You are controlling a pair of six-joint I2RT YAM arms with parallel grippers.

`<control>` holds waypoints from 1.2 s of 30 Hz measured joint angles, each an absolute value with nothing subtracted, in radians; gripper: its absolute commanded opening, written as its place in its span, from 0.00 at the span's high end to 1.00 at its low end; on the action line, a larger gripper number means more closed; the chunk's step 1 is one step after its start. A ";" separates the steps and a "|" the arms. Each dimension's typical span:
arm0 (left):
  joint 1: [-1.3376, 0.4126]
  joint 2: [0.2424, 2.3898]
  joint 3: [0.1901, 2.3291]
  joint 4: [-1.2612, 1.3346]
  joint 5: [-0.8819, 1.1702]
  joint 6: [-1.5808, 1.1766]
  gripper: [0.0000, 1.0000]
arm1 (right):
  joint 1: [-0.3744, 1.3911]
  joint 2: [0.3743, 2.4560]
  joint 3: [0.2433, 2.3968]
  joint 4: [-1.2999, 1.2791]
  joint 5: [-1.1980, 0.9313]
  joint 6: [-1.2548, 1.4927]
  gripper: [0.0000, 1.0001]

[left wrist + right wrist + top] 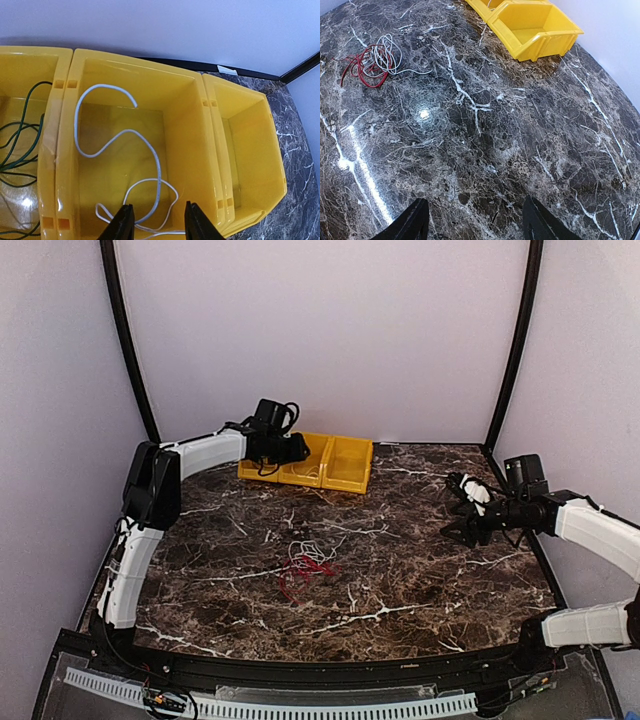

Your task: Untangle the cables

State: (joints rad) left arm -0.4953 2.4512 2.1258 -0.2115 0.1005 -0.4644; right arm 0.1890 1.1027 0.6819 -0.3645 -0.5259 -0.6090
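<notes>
While the left arm (200,452) stretches to the far edge of the table (420,585), the L claw (159,225) hangs over the mid bin (192,125) of three yellow bins set side by side by the back wall. Its jaws are apart, pointing down into that bin. A white cable (158,175) lies in loose curves on the bin floor, w/ its near loops showing in the gap btwn the fingers (122,225). Can't tell if it touches them. A green cable (22,125) sits coiled in the bin to the left (30,60); the third bin (250,150) is on the other side.

Approx mid-table, well apart from the bins, a red cable (357,70) and a grey-white cable (385,55) lie bunched together, overlapping, w/ one pale end trailing off to the side. The R claw (475,220) hovers above bare marble at the right side, jaws wide apart, gripping nothing, well apart from that bundle.
</notes>
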 measured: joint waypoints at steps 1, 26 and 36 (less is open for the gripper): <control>-0.495 2.445 2.126 -0.228 0.093 -0.463 0.62 | 0.189 1.103 0.682 -0.364 -0.526 -0.609 0.34; -0.608 1.977 1.682 -0.269 0.041 -0.272 0.60 | 0.189 1.102 0.682 -0.364 -0.526 -0.613 0.34; -0.704 1.743 1.359 -0.210 0.138 -0.249 0.65 | 0.201 1.131 0.682 -0.364 -0.525 -0.614 0.34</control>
